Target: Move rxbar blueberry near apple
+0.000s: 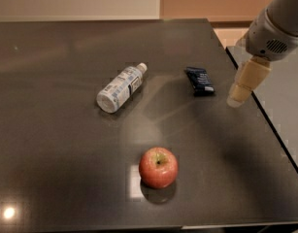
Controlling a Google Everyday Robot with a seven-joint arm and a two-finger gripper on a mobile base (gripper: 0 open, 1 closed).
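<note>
The rxbar blueberry (199,80), a small flat dark navy wrapper, lies on the dark table (51,169) at the right of centre. The red apple (158,167) with a yellowish stem patch sits near the front, well below and left of the bar. My gripper (241,93) hangs above the table's right side, just right of the bar and apart from it, with its pale fingers pointing down and holding nothing I can see.
A plastic bottle (120,88) with a white label lies on its side left of the bar. The table's right edge (265,115) runs close behind the gripper; a second dark surface (289,96) lies beyond it.
</note>
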